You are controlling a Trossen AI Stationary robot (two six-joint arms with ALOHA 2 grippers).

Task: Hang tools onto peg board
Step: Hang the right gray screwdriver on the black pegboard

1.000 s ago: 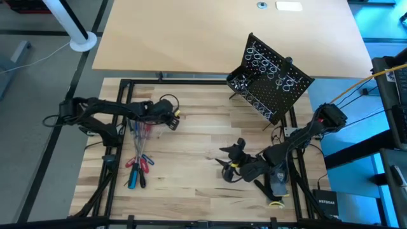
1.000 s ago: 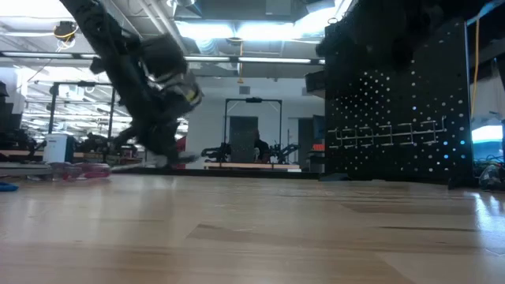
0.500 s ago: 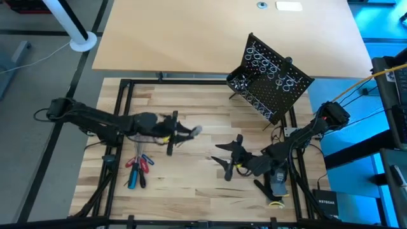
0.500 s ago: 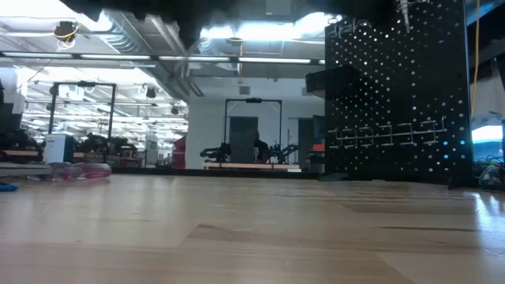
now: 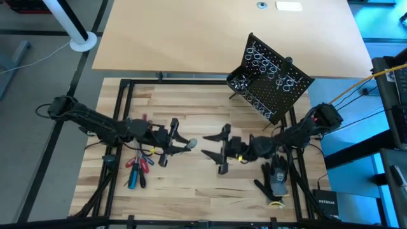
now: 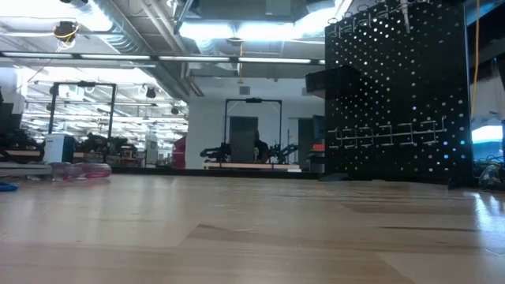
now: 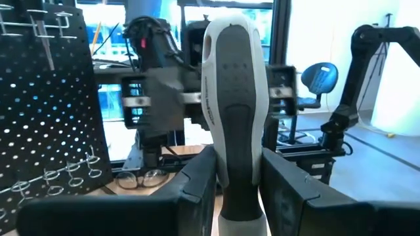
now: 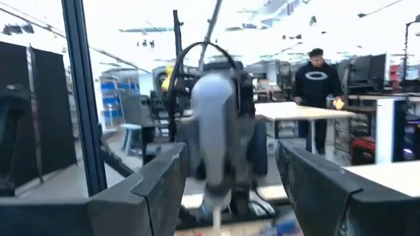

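**Inspector:** Left gripper (image 5: pixel 180 141) over mid-table, closed on a grey-and-white-handled tool (image 5: pixel 189 145), handle pinched between both fingers (image 7: pixel 197 183) and pointing toward the right arm. Right gripper (image 5: pixel 216 145) directly opposite, jaws spread wide, nothing between them, just short of the handle's free end. Looks like a handover in hand; tool raised clear of the table.

**Second:** Remaining tools?

**Inspector:** Lying in a cluster (image 5: pixel 137 166) on the wood near the left arm: red and blue handles, untouched. Peg board (image 5: pixel 270 79) standing at the far right of the table, well apart from both grippers, wire rings facing the near side. Possibly one or two items already in the rings; too small to confirm from above. Work glove (image 5: pixel 276 180) flat on the table beneath the right arm.

**Second:** Next move?

**Inspector:** By judgement: bring the open jaws around the handle's free end, close firmly, only then release from the left. Afterwards, carry to the board and drop shaft-first through a vacant ring. Slim shaft, small ring: careful alignment needed, tool kept upright.
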